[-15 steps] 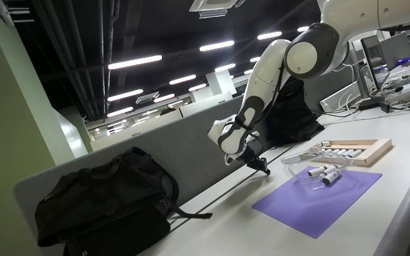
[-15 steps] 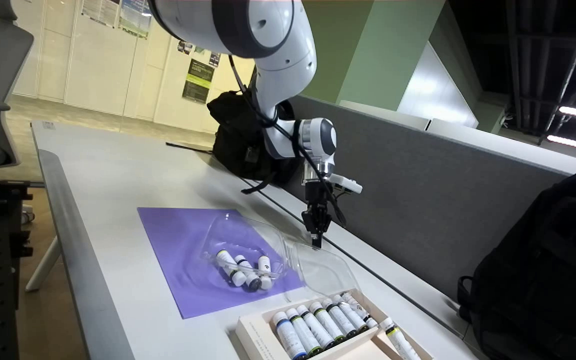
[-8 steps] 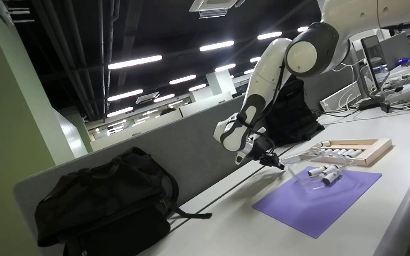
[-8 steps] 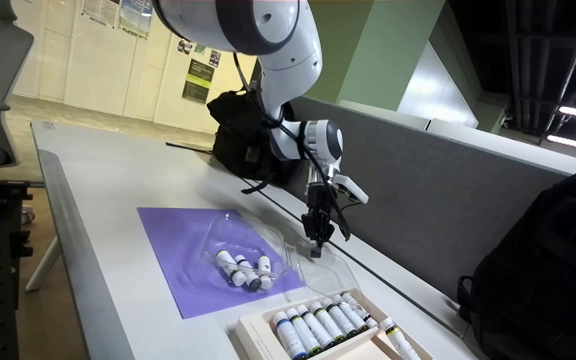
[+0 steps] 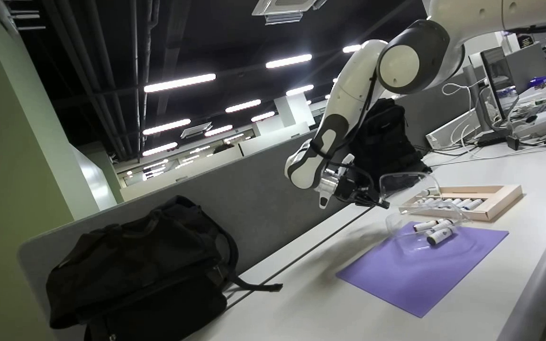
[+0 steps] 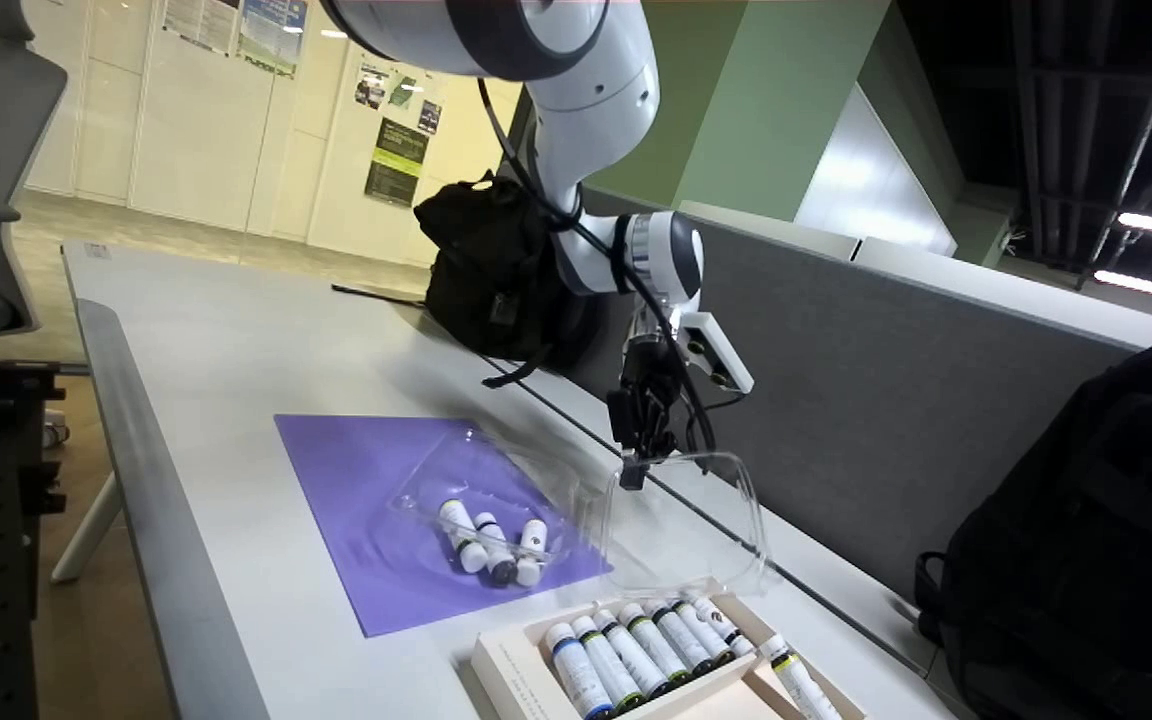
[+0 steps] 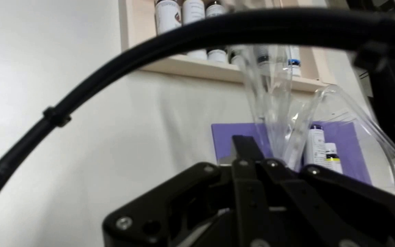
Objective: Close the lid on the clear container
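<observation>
While the tool [image 6: 633,474] hung low over the desk [image 6: 236,350], an exterior view placed its tip at the edge of the lid [image 6: 686,525], apparently touching. Lid raised and tilted, beside the clear container [image 6: 486,480], which sat open on the purple sheet [image 6: 346,500] with three bottles [image 6: 494,550] inside. Just beside the sheet, a wooden tray [image 6: 511,665] held a row of further bottles.

In an exterior view, the arm [image 5: 349,94] reached down in front of the grey partition [image 5: 263,203]; the lid leaned up between tool and tray. A black backpack [image 5: 135,265] rested against the partition, and a screen [image 5: 498,80] stood farther along the desk.

In the wrist view, the tool's fingers [image 7: 247,147] were drawn together. The lid showed nearly edge-on and blurred, just beside their tips; whether any of its rim was pinched between them could not be told. A black cable [image 7: 269,27] arched across the view, partly hiding the tray.
</observation>
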Robot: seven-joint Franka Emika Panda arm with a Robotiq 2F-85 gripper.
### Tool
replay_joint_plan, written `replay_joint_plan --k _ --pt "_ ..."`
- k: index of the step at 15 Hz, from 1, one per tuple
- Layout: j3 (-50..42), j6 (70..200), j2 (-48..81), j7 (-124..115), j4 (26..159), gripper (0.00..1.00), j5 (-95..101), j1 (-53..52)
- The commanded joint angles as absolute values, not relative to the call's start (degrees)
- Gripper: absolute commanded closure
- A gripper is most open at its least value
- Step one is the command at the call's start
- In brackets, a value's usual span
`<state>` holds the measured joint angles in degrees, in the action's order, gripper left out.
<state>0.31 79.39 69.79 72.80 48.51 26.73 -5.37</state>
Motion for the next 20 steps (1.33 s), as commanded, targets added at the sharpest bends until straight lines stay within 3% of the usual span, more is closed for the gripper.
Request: replay_joint_plan --k 1,8,20 --pt "0.86 72.37 68.71 73.46 46.79 1.00 24.63 -5.10" --pt "3.12 67.09 70.06 72.31 43.12 1.00 17.86 -4.63" --pt "5.12 79.44 68.70 69.26 46.34 1.00 12.98 -8.57"
